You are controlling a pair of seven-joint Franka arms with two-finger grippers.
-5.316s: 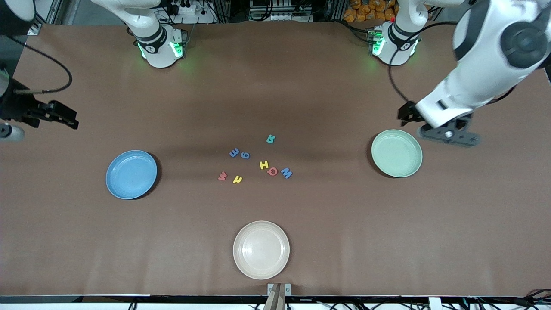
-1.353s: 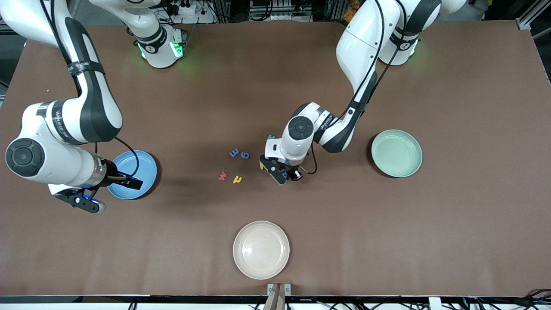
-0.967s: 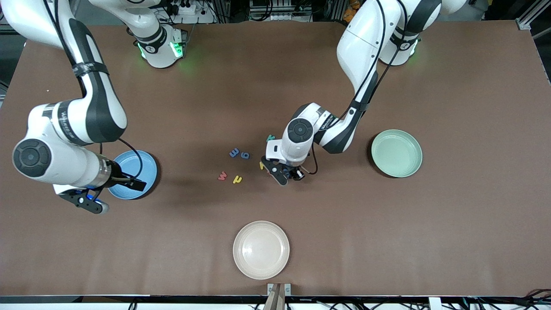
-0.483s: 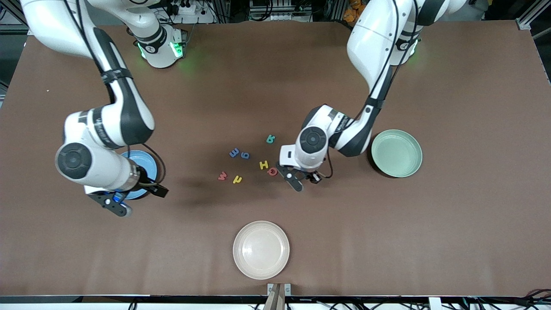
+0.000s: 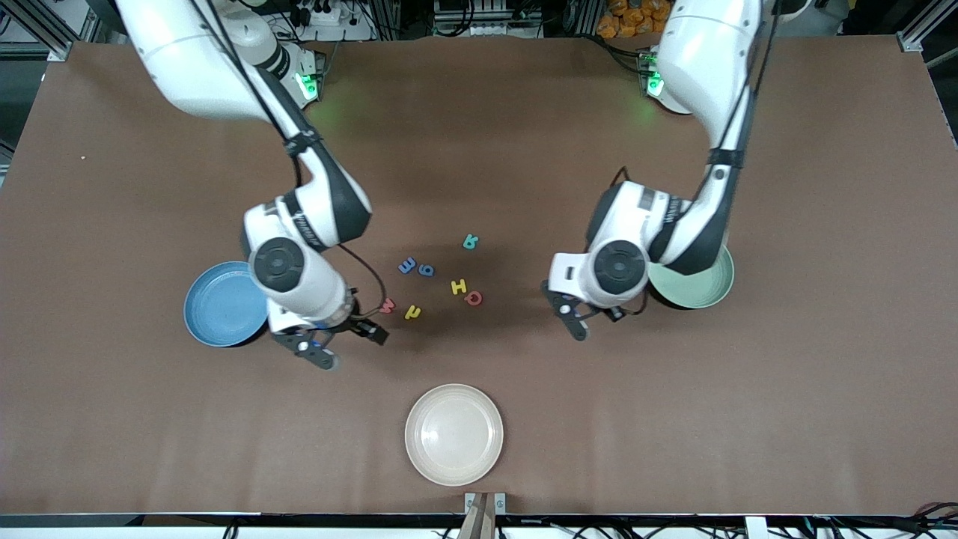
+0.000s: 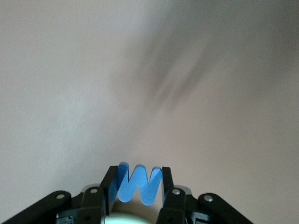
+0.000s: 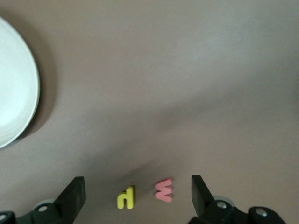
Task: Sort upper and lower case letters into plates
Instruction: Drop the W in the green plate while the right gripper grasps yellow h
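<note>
Brown table [image 5: 786, 389]: left hand [image 6: 139, 189] grips blue W [image 6: 139, 184] near green plate [image 5: 700, 288]; right hand [image 7: 138, 196] open over red m [image 7: 164, 189].

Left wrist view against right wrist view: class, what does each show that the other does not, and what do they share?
Only the left wrist view shows the blue W, clamped in the left gripper. Only the right wrist view shows the yellow letter and red letter lying between the open right gripper's fingers, plus the cream plate. Both show the brown table.
</note>
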